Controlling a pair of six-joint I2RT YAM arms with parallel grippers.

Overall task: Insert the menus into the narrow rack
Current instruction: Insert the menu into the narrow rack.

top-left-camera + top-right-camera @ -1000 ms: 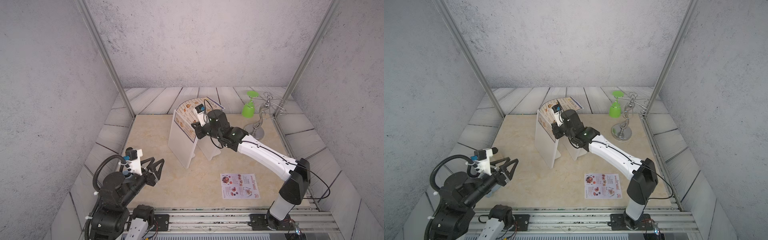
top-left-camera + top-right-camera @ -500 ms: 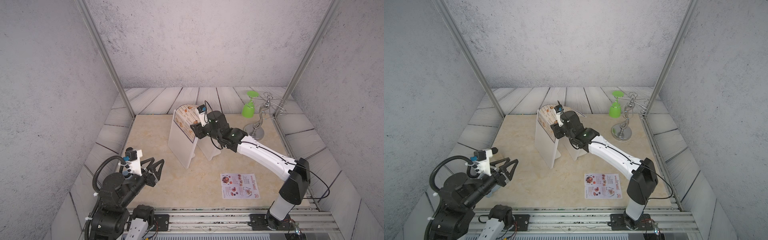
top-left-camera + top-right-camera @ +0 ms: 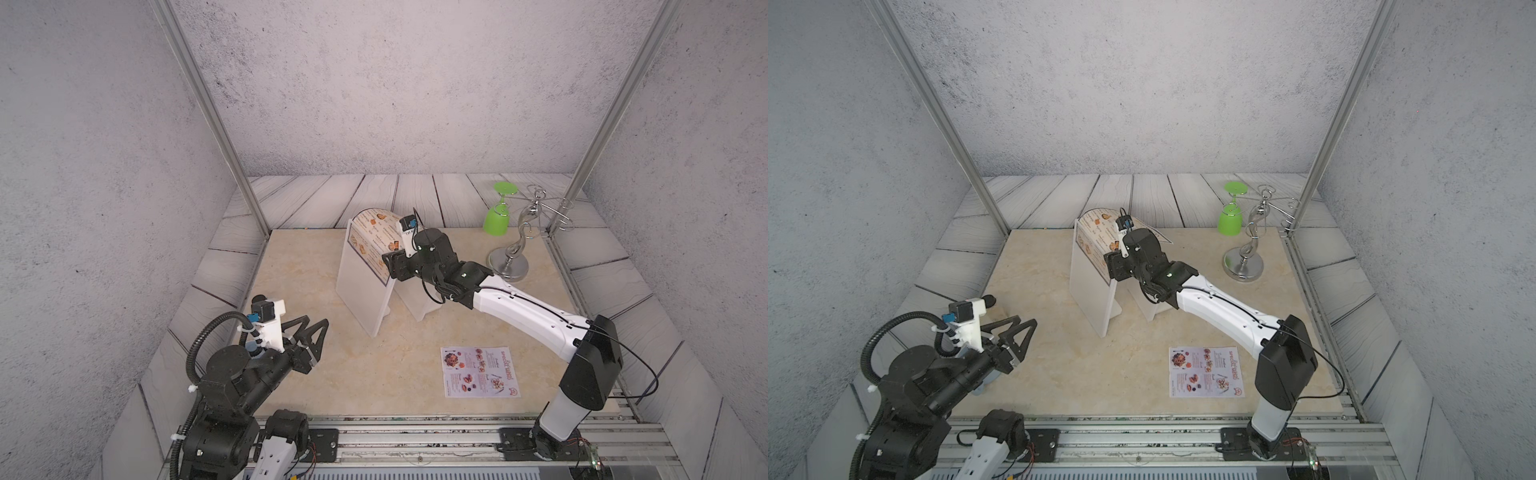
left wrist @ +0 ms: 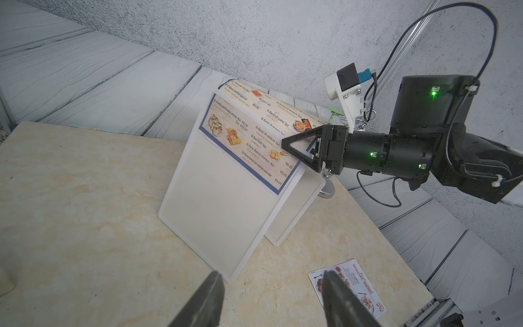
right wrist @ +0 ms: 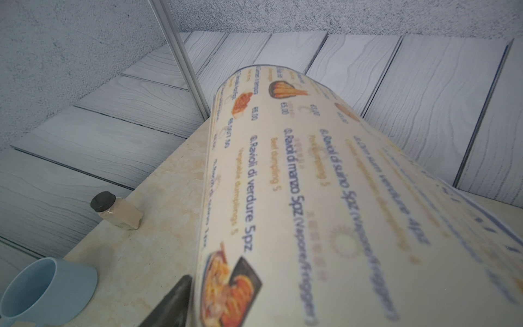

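While the large menu [image 3: 372, 239] sits part-way down the front of the rack [image 3: 361, 299], top curling backward, the right gripper [image 4: 291, 145] is at its side edge; whether the jaws clamp the sheet I cannot tell. Better to push close to the rack, straight down, so the paper does not buckle. The left gripper [image 3: 316, 321] hovers apart, empty; the small menu [image 3: 480, 372] lies flat on the bench [image 3: 299, 266].

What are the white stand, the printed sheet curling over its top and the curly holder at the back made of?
The stand looks like frosted white plastic: smooth, matte panels with rounded corners. The sheet seems thin paper, maybe coated: it bends in a soft curve and bears colour print. The holder looks like polished metal: mirror-bright base and wire.
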